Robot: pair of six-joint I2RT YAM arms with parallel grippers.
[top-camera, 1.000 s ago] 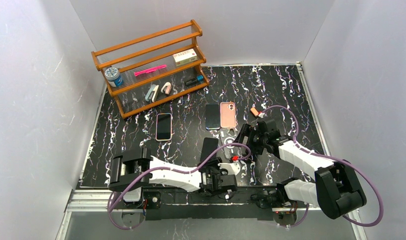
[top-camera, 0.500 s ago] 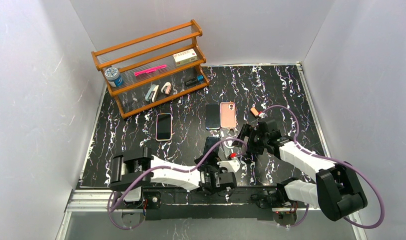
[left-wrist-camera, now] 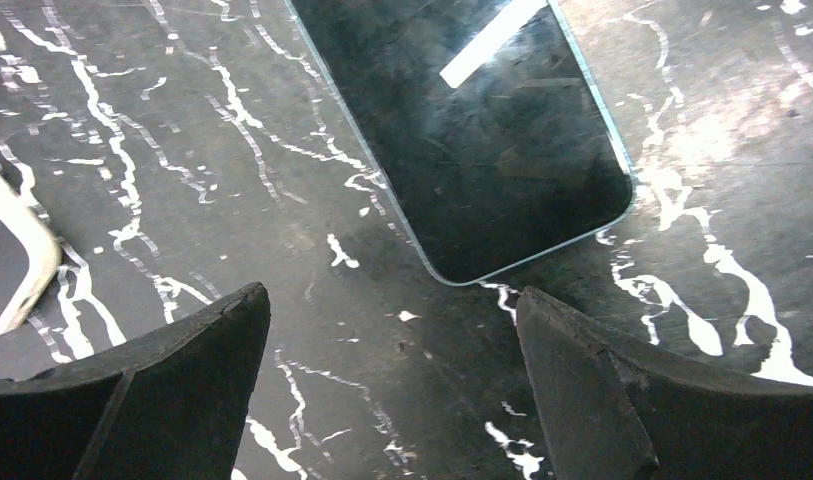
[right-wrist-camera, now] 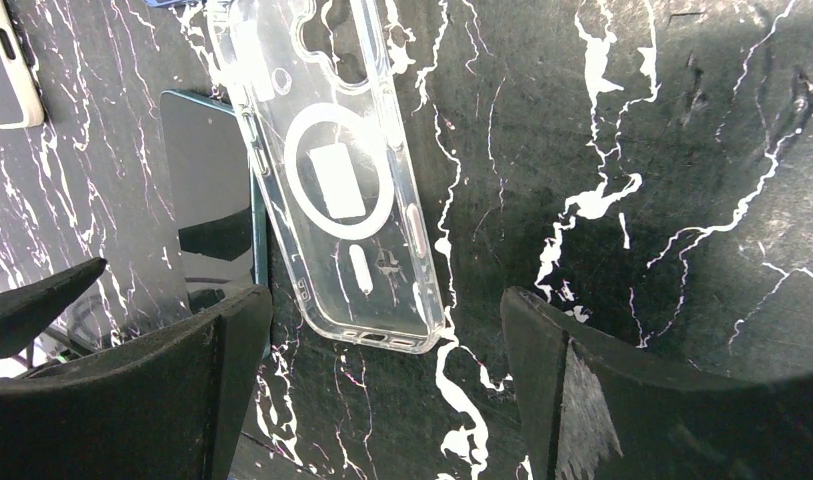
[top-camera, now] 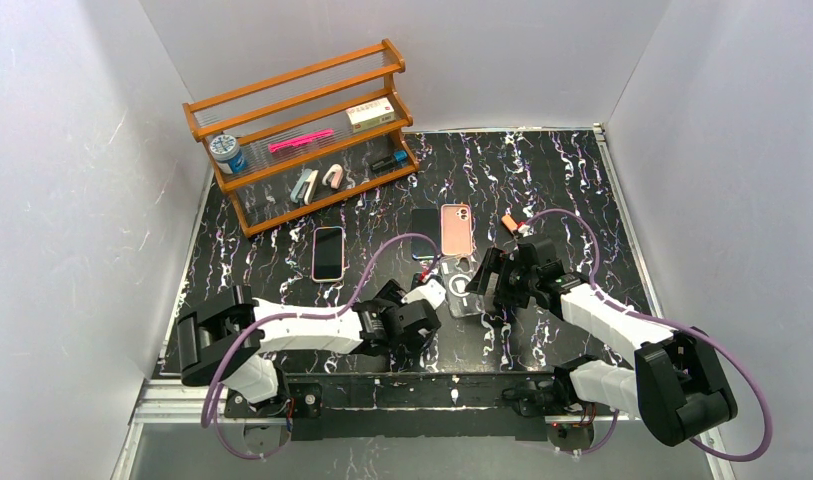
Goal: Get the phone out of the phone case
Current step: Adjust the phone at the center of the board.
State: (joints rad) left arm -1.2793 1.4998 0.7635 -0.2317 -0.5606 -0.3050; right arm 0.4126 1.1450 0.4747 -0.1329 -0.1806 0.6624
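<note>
The dark phone (left-wrist-camera: 482, 130) lies flat on the black marble table, bare and out of its case. In the right wrist view the phone (right-wrist-camera: 207, 200) sits right beside the empty clear phone case (right-wrist-camera: 332, 180), which also lies flat. My left gripper (left-wrist-camera: 390, 300) is open just short of the phone's near end and holds nothing. My right gripper (right-wrist-camera: 382, 300) is open just below the case's bottom edge, also empty. From above, the left gripper (top-camera: 427, 298) and right gripper (top-camera: 485, 285) flank the case (top-camera: 464, 290); the phone is mostly hidden there.
A wooden rack (top-camera: 302, 130) with small items stands at the back left. A pink-edged phone (top-camera: 328, 253), another dark phone (top-camera: 424, 230) and a pink phone back (top-camera: 456, 229) lie mid-table. A small orange item (top-camera: 509, 222) lies behind the right arm. Purple cables loop over both arms.
My left jaws have opened wide, and the left gripper has moved from the near edge up toward the table's middle. The right arm has hardly moved.
</note>
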